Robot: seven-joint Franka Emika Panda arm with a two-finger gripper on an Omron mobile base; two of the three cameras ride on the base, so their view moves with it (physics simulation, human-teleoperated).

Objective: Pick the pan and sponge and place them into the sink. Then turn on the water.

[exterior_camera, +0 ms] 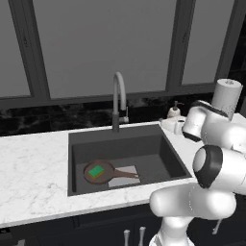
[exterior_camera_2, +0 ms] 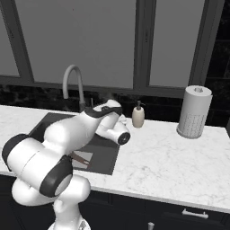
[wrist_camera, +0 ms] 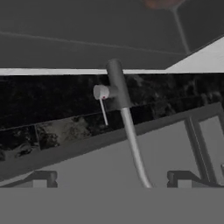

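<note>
Faucet lever [wrist_camera: 103,105] is the thing on which the coming move turns, because the pan [exterior_camera: 99,171] already lies in the sink [exterior_camera: 158,144], at the lower left of the basin in the left base view, with the sponge [exterior_camera: 97,171] resting inside it. So the placing part looks done, and I judge that only the water remains.

In the hand view the camera is rolled, so the faucet [wrist_camera: 122,109] runs from the upper middle of the frame, where its dark stem stands, down to the bottom middle. The lever is a thin light rod. It hangs from a small round knob at the left side of the stem, and its long axis points downward and slightly to the right in this frame.

The gripper [wrist_camera: 111,180] has its two dark tips wide apart at the bottom of the frame and holds nothing. The faucet tube passes between them, while the lever lies above them, a little left of centre and clearly apart from both tips. The hand probably must advance toward the upper left of its view to reach it.
</note>
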